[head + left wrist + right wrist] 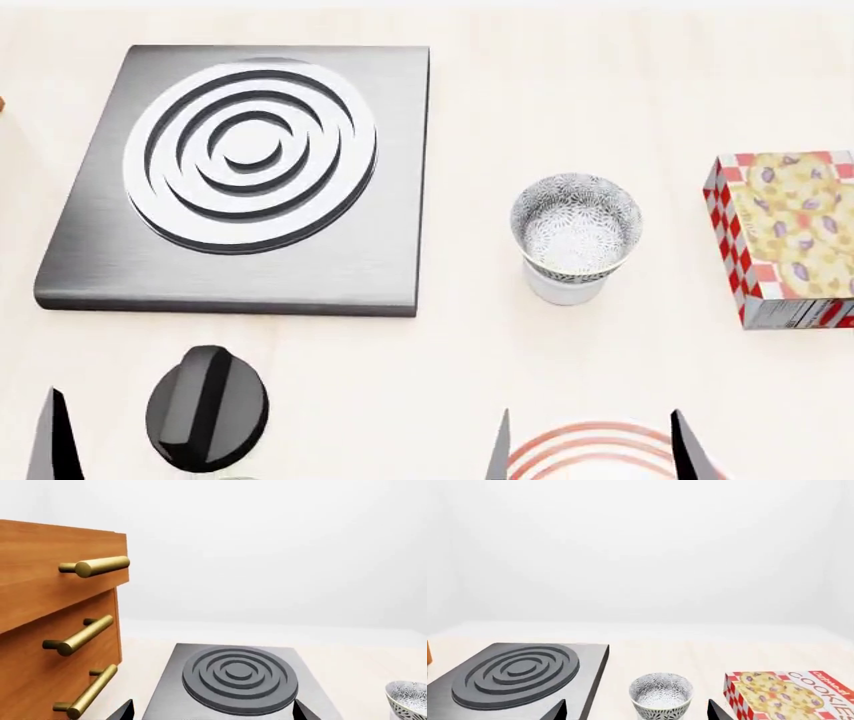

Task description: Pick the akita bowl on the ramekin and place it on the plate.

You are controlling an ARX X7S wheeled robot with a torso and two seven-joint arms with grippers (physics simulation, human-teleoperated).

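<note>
Nearest the head camera, at its lower edge, sat the plate (pixel 589 452), white with thin red rings, only its far arc showing between the two dark fingertips of the right claw (pixel 590 450). Those tips stood well apart, so the claw was wide and held nothing. At the lower left corner one dark fingertip of the left claw (pixel 51 440) showed; in its wrist view two tips (pixel 123 711) stood far apart at the picture's lower edge, also wide and empty. Just beside it lay a black stove knob (pixel 206 408).

Farther out, ahead of the right claw and well apart from it, stood the speckled bowl (pixel 575 225), black-and-white outside, whitish inside, upright and nested in the white cup (pixel 563 284), whose glossy wall showed below the bowl's rim. In the right wrist view the bowl (pixel 661 696) lay between the two fingertips but beyond them, not touched.

To the bowl's left lay a grey burner slab (pixel 247 175) with raised concentric rings. To its right stood a red-checked cookie box (pixel 787 235). A wooden drawer cabinet (pixel 57 615) with brass handles rose at the far left.
</note>
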